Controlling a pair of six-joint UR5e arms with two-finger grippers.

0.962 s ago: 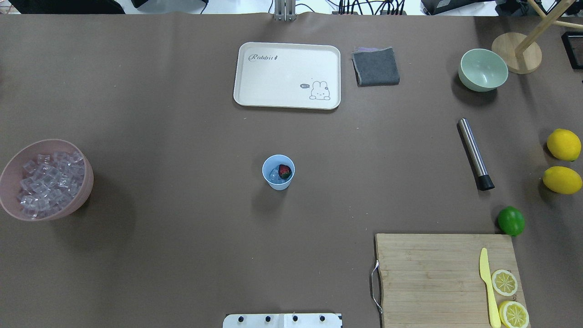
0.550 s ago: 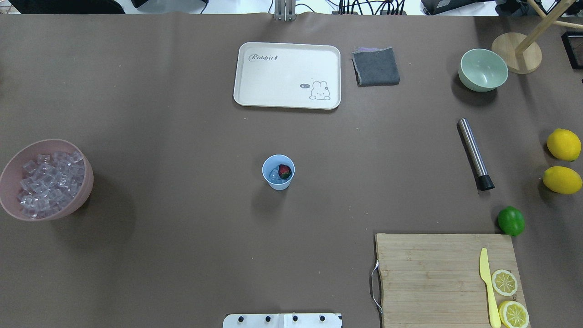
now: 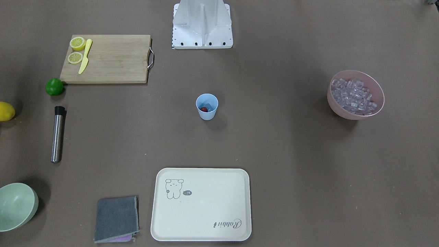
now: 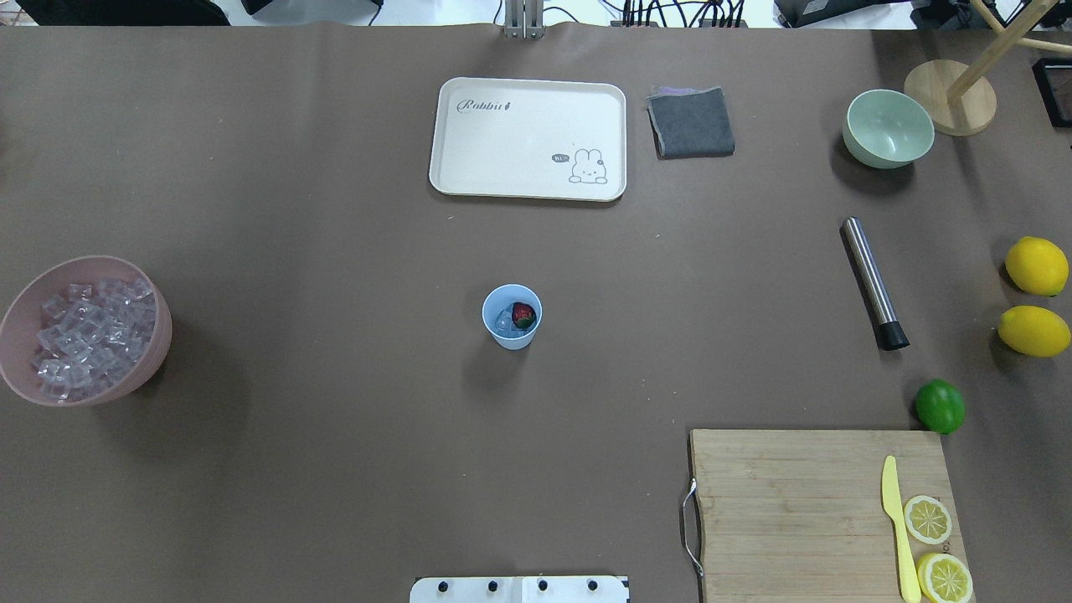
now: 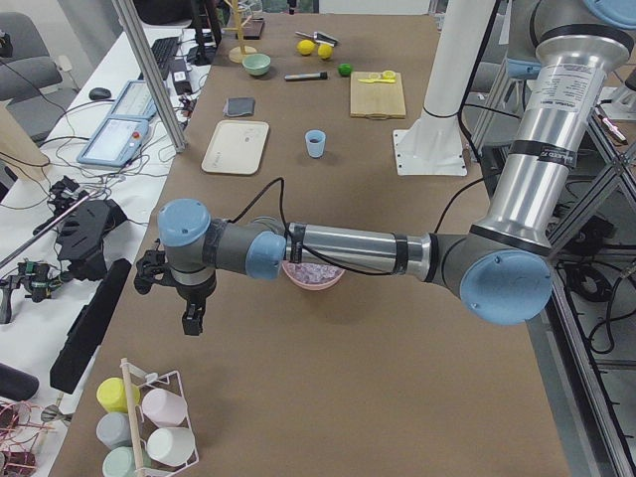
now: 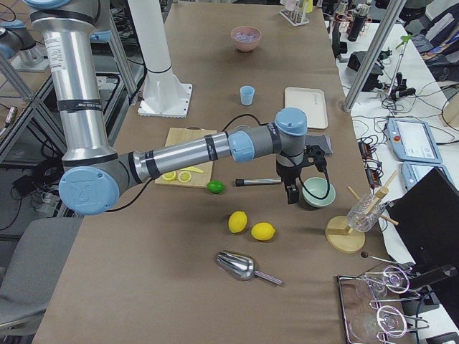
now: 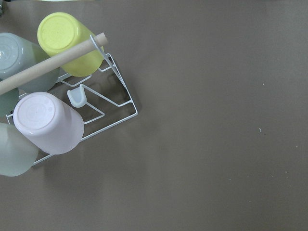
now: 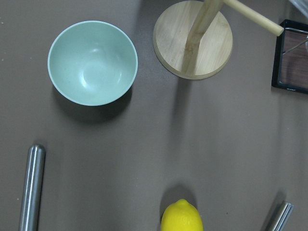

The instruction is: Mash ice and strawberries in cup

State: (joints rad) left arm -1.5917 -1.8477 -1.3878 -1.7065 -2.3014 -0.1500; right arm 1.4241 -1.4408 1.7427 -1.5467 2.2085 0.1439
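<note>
A robotics lab: a brown-papered desk [image 4: 335,251], an industrial arm [image 5: 348,248] by a white pedestal [image 5: 442,89], a teach pendant [image 5: 119,134] on the far side bench, aluminium frame posts [image 5: 152,79], loose cables [image 4: 670,12], an office chair [image 6: 21,287].

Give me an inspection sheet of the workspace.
Surface: brown-covered table, no spill seen.
Job's things: cup upright mid-table, strawberry and ice inside; muddler lying unheld on the robot's right.
Clutter: pink ice bowl, tray, cloth, green bowl, lemons, lime, board with knife and slices.
Grippers: left over the table's left end, right by the green bowl; open or shut, cannot tell.
Cables: one along each arm; none seen on the table.
Surroundings: cup rack, benches with gear.
</note>
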